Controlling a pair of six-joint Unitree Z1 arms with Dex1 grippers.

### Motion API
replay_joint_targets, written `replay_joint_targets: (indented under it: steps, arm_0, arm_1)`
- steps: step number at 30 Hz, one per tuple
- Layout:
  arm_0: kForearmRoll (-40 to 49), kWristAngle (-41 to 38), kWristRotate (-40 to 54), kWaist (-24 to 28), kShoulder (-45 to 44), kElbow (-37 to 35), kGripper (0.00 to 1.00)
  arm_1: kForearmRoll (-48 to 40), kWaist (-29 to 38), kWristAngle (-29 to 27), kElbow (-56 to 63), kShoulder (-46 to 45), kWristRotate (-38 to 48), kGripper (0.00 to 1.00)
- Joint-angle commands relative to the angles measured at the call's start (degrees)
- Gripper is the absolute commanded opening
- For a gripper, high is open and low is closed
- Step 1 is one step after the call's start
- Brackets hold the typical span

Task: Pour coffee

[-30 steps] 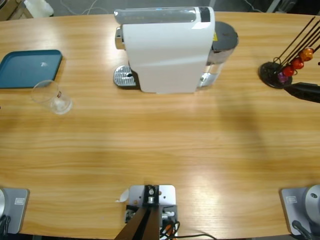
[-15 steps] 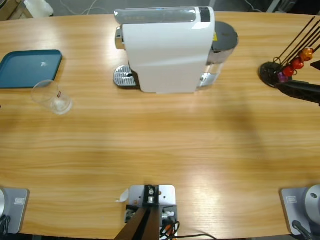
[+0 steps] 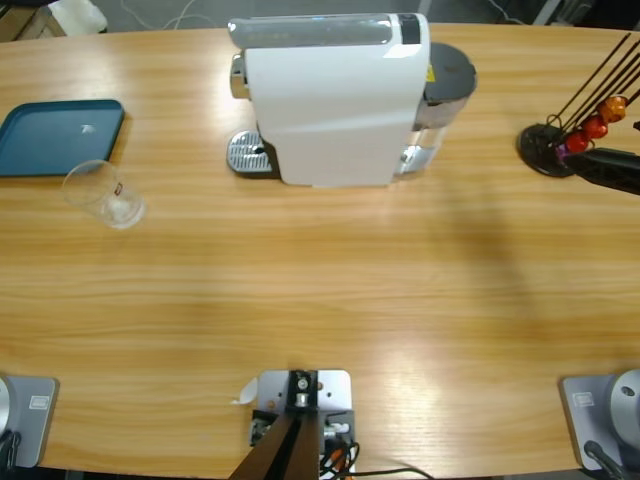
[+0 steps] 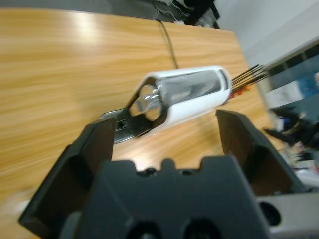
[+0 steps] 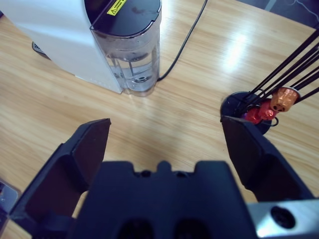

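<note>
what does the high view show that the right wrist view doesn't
Only the high view shows the teal tray and the clear glass beside it. Only the right wrist view shows the right gripper with its jaws apart, the clear water tank from the side, and the black cable. Both show the white coffee machine, the capsule stand and the wooden table.

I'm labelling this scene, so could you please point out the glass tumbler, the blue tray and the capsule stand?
glass tumbler (image 3: pixel 103 195), high view, on its clear side wall.
blue tray (image 3: pixel 50 140), high view, on its bare flat base.
capsule stand (image 5: pixel 238 105), right wrist view, on its black round base.
</note>
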Motion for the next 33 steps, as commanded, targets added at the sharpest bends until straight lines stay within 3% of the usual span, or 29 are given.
replay_joint_targets:
  steps: [1,5,10,14,16,19,21,23,26,27,28,33]
  arm_0:
    - [-0.2,-7.1,-6.6,-0.5,15.1,-6.8,0.930]
    - [-0.2,-8.1,-7.5,-1.6,18.9,-8.3,0.959]
    - [-0.2,-8.0,-8.5,-1.7,22.4,-8.9,0.912]
    - [-0.2,-7.4,-9.5,-1.7,23.7,-9.2,0.704]
    - [-0.4,-8.0,-10.9,-1.5,24.2,-9.5,0.675]
    - [-0.7,-8.9,-10.5,-0.9,24.4,-9.4,0.538]
    - [-0.6,-8.9,-10.3,-0.6,23.9,-9.1,0.512]
    - [-0.6,-8.9,-10.0,-0.5,23.4,-9.1,0.367]
    - [-0.6,-8.9,-9.4,-0.4,22.4,-9.1,0.318]
    - [-0.6,-9.0,-9.3,-0.4,22.3,-9.1,0.118]
    - [-0.6,-9.4,-9.2,-0.3,22.3,-9.1,0.025]
    - [-0.6,-11.3,-9.1,-0.3,23.5,-8.8,0.020]
  arm_1:
    - [-0.6,0.6,-0.8,2.2,0.9,1.1,0.982]
    - [-0.6,0.6,-0.8,2.2,1.5,1.2,0.977]
    - [-0.7,0.6,-0.8,2.1,2.3,1.9,0.964]
    - [-0.7,0.6,-0.8,2.1,2.4,2.1,0.951]
    - [-0.8,0.6,-0.8,2.1,2.6,2.2,0.895]
    - [-0.8,0.6,-0.8,2.1,2.6,2.2,0.895]
    - [-0.9,0.6,-0.8,2.1,2.6,2.2,0.895]
    - [-1.1,0.6,-0.8,2.2,2.8,2.2,0.895]
    - [-1.1,0.6,-0.8,2.2,2.9,2.2,0.894]
    - [-1.1,0.6,-0.8,2.2,2.9,2.2,0.895]
    - [-1.1,0.6,-0.8,2.2,2.9,2.2,0.893]
    - [-1.1,0.6,-0.8,2.2,2.7,2.2,0.890]
